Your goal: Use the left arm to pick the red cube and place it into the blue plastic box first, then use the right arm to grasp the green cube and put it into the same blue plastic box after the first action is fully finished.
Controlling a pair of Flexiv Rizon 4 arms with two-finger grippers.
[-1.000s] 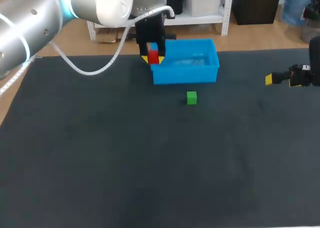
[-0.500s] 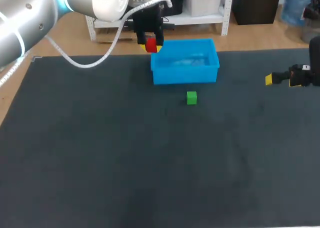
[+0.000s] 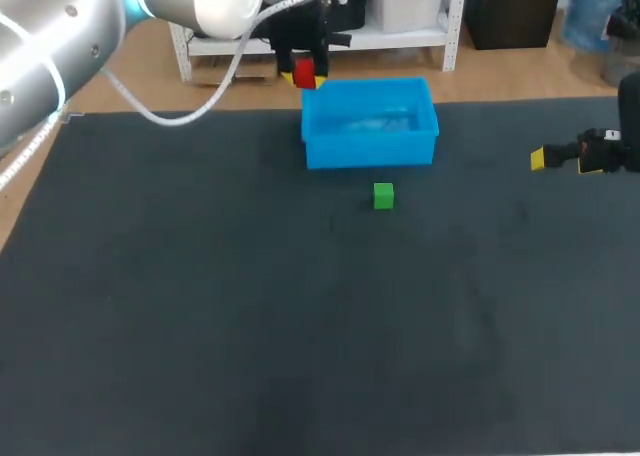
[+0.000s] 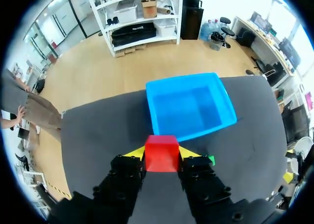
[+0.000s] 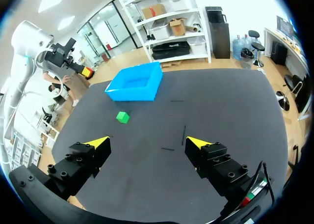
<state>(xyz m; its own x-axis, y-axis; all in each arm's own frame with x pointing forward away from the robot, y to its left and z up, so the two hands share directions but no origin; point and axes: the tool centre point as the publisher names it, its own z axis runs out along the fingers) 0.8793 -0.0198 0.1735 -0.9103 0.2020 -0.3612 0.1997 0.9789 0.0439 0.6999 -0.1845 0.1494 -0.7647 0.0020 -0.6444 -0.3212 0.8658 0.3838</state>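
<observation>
Carrying the red cube [image 4: 161, 154] to the blue box [image 3: 370, 152] was judged to be the step in hand. The cube was clamped between the two yellow fingertips [image 4: 138, 152] of the left gripper [image 3: 303, 77] and held clear of the black table [image 3: 200, 326]. In the left wrist view the box lay ahead of the gripper, and its open hollow was not yet under the cube, so far as could be told.

For a sound placement, the gripper should be brought over the middle of the hollow rather than over the rim. It should then be lowered until the cube is within the walls, and only then opened (a release from height or at the edge could let the cube bounce out). The arm should afterwards be drawn well clear, since the second action is to wait until the first is finished.

The green cube [image 3: 383, 196] lay on the table just in front of the box, apart from it. The right gripper [image 5: 147, 144] was held well off at the right side, its fingers wide apart with nothing between them.

Compared with the frame one second earlier, the left gripper and red cube had been shifted. They were then seen against the box's left edge, and now at its far left corner in the head view. The green cube, box and right gripper were unchanged in place.
</observation>
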